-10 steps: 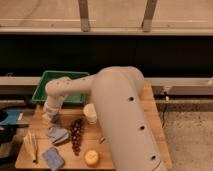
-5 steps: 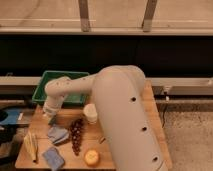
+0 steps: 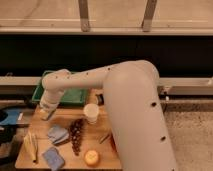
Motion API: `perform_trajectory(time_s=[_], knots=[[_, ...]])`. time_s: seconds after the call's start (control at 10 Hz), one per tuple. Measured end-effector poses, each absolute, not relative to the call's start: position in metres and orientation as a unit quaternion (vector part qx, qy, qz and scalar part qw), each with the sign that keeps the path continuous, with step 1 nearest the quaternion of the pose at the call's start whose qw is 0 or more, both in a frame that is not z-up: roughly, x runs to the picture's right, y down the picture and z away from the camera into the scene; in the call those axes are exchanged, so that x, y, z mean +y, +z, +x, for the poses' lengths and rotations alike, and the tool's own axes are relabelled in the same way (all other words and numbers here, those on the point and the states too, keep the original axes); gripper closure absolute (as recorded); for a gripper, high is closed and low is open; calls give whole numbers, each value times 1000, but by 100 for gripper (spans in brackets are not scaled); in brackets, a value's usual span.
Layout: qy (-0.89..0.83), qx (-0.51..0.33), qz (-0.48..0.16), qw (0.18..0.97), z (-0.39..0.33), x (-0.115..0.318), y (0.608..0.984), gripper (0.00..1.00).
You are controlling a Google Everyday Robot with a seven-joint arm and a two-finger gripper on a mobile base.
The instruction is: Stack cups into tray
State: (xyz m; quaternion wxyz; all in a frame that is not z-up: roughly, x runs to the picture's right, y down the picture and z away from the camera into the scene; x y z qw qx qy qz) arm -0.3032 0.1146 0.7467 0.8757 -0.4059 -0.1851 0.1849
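A cream-white cup (image 3: pixel 91 113) stands upright on the wooden table (image 3: pixel 107 125), just in front of the green tray (image 3: pixel 75 95). The tray lies at the back left of the table and my arm crosses over its left part. My gripper (image 3: pixel 46 112) points down at the tray's front left corner, low over the table's left end. It is well left of the cup. I see nothing clearly held in it.
On the table lie a bunch of dark grapes (image 3: pixel 76 135), two blue cloths (image 3: pixel 57 134) (image 3: pixel 52 158), an orange fruit (image 3: pixel 91 158) and a yellow item (image 3: pixel 31 145) near the left edge. My bulky arm (image 3: pixel 132 110) hides the table's right side.
The gripper has risen a little by the tray's front corner. The cup and the other items have not moved.
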Motion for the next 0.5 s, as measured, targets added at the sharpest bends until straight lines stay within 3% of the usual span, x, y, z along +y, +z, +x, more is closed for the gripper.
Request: perform_trajectory(time_s=[0.3, 0.5], knots=[[186, -159, -379, 892, -278, 91, 715, 100], [214, -125, -368, 896, -235, 81, 715, 100]])
